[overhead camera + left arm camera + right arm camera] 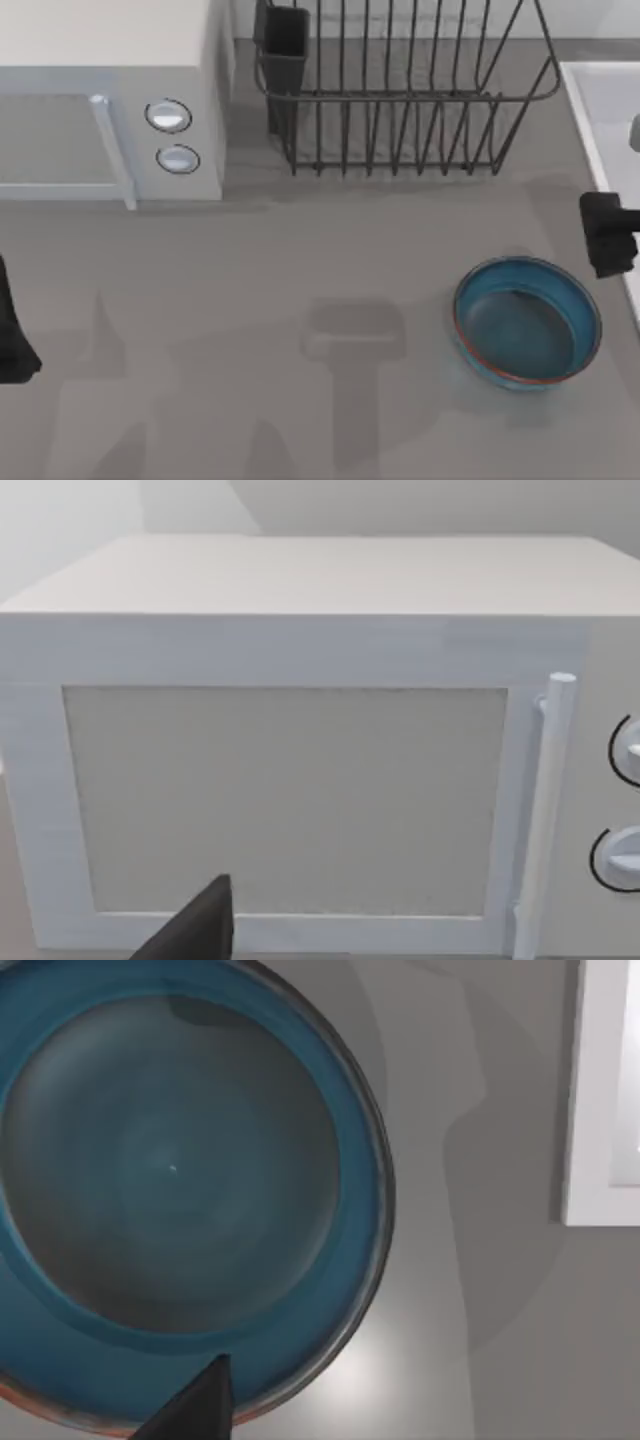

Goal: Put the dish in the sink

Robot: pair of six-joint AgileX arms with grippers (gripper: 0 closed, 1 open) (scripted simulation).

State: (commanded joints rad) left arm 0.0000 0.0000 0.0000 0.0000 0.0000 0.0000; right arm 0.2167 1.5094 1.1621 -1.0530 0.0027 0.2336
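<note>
The dish (527, 322), a round blue bowl with a reddish-brown rim, sits upright and empty on the grey table at the right front. The right wrist view looks straight down into the dish (170, 1180). The white sink (578, 100) runs along the table's right edge, and its pale rim (595, 1110) lies a short way from the dish. My right gripper (605, 235) hovers at the right edge, just behind and right of the dish, over the sink's near rim. My left gripper (12, 335) is parked at the far left edge.
A white microwave (110, 110) stands at the back left, and the left wrist view faces the microwave door (285, 800). A black wire dish rack (400, 100) stands at the back centre. Bare grey table lies between the microwave and the dish.
</note>
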